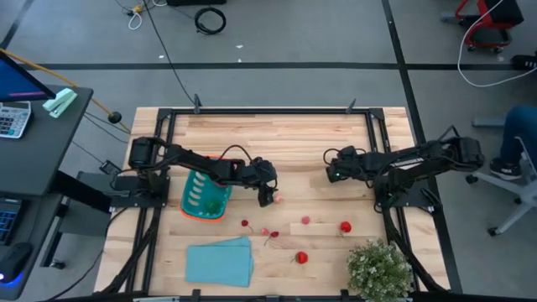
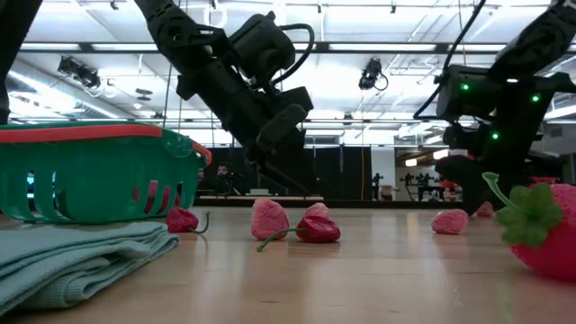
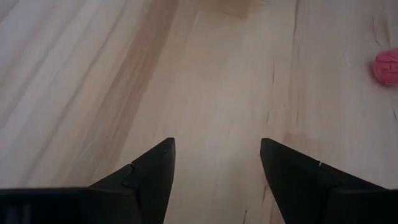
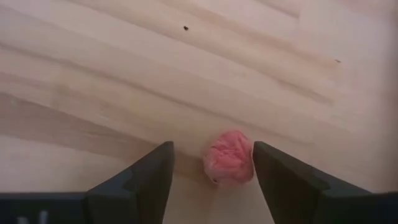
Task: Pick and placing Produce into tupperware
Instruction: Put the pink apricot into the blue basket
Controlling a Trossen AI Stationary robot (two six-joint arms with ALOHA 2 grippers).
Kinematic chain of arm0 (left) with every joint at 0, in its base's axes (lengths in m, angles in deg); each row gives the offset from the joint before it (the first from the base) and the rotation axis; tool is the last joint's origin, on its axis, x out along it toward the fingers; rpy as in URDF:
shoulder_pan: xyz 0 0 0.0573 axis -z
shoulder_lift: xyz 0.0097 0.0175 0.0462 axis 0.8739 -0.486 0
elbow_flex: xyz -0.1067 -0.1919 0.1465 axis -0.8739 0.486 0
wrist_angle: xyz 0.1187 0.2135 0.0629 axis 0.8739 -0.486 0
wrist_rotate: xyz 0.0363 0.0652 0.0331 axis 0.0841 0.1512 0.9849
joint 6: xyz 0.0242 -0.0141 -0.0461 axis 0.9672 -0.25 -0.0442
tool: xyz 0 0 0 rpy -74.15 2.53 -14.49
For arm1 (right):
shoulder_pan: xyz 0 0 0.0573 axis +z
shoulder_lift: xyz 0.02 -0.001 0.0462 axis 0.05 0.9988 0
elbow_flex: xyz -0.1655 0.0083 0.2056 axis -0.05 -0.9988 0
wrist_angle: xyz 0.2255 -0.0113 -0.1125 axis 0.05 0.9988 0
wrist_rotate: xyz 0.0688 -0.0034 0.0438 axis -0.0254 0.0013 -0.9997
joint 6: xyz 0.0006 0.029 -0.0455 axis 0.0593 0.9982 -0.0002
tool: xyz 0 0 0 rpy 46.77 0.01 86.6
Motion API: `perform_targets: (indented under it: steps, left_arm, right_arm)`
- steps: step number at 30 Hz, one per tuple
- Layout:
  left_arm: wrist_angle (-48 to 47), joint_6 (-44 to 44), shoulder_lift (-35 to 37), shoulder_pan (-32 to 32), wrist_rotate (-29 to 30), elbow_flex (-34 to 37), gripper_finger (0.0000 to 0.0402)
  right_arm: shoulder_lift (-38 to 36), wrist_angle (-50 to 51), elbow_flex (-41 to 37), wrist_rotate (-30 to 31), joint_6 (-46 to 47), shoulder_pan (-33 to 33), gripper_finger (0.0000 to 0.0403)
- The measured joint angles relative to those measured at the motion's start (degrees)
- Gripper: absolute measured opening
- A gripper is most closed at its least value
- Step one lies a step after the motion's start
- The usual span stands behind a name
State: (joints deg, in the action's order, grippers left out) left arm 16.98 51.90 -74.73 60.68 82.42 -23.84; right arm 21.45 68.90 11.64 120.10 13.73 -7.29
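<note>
Both claws spread apart, neither clamped on anything. Left gripper poised near table centre, at about three o'clock from the teal tupperware, with only bare wood between its fingers in the left wrist view and one pink piece off to the side. Right gripper up at roughly three o'clock from the left one, over a crumpled pink fruit that sits between its fingertips, nearer one of them.

Scattered produce at five to six o'clock of the left claw: a small red piece, a red strawberry, another red one, a pale pink one.

For a clean pick, probably: centre the pink fruit between the right fingers first, descend straight until just above the wood, then close gently, since so small and round a toy looks likely to squirt sideways. Carry high enough to clear the orange rim before release.
</note>
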Motion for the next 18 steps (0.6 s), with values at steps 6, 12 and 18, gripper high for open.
perform_targets:
  steps: [6,12,18]
  left_arm:
    - [0.0,-0.3,0.0,0.5,0.0,0.0,0.0234]
    - [0.0,-2.0,0.0,0.7,0.0,0.0,0.023]
    - [-0.1,-2.7,0.0,1.4,0.0,0.0,0.0213]
  right_arm:
    - [-0.1,-1.5,-2.5,0.9,1.6,-0.5,0.0215]
    - [0.0,-3.0,-2.7,0.8,1.4,-0.5,0.0183]
    - [0.0,-3.4,-2.7,0.6,0.3,-0.5,0.0115]
